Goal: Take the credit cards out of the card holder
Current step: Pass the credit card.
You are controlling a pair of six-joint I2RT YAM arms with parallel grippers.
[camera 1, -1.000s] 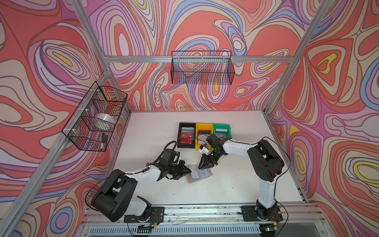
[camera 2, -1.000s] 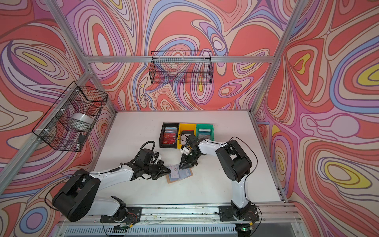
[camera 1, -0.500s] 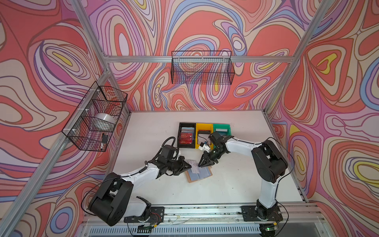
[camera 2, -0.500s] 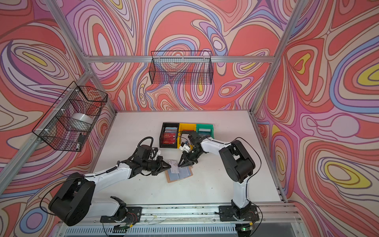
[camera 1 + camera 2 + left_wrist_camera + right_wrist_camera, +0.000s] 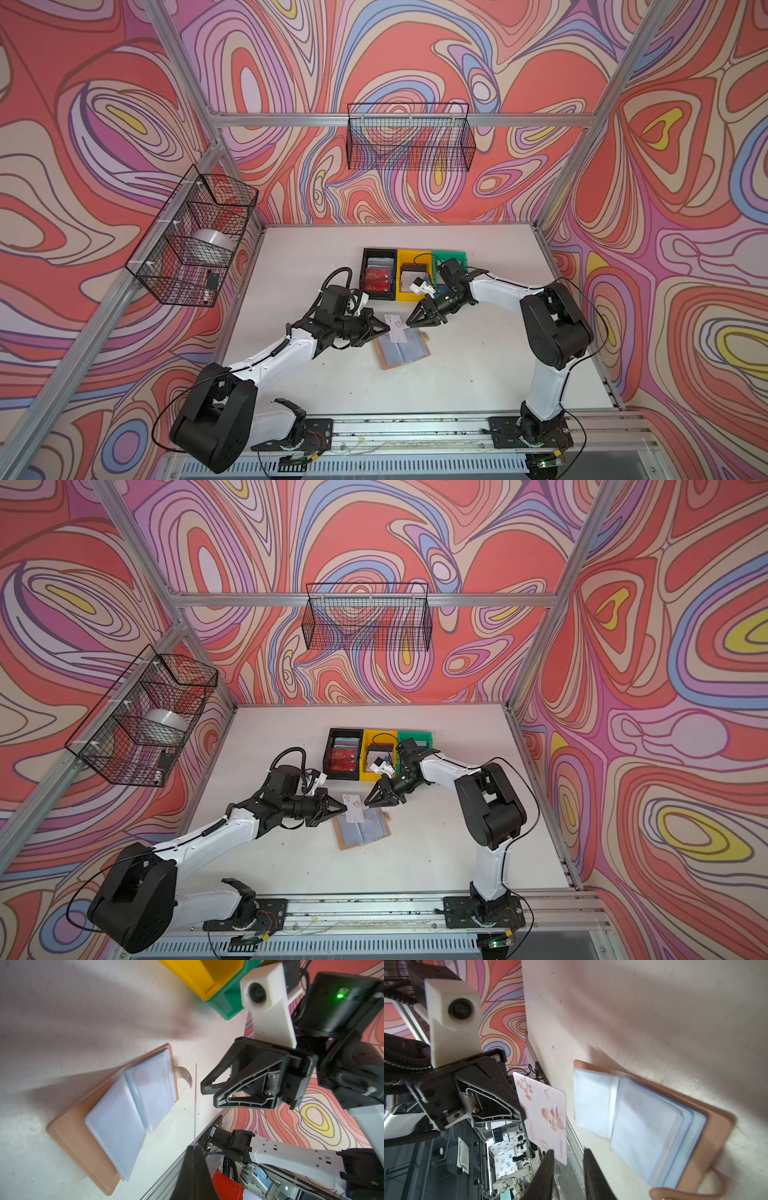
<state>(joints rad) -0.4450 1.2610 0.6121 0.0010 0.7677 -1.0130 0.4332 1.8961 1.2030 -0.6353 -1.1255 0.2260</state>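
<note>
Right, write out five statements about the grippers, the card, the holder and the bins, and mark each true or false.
1. The left gripper is shut on a white plastic card printed with pink blossoms. True.
2. The tan leather-like card holder with clear sleeve pages is snapped closed. False: it lies open on the white table.
3. The right gripper is clamped shut. False: its jaws stand apart.
4. The black plastic bin holds red cards. True.
5. The black plastic bin, a yellow bin and a green bin stand side by side. True.
</note>
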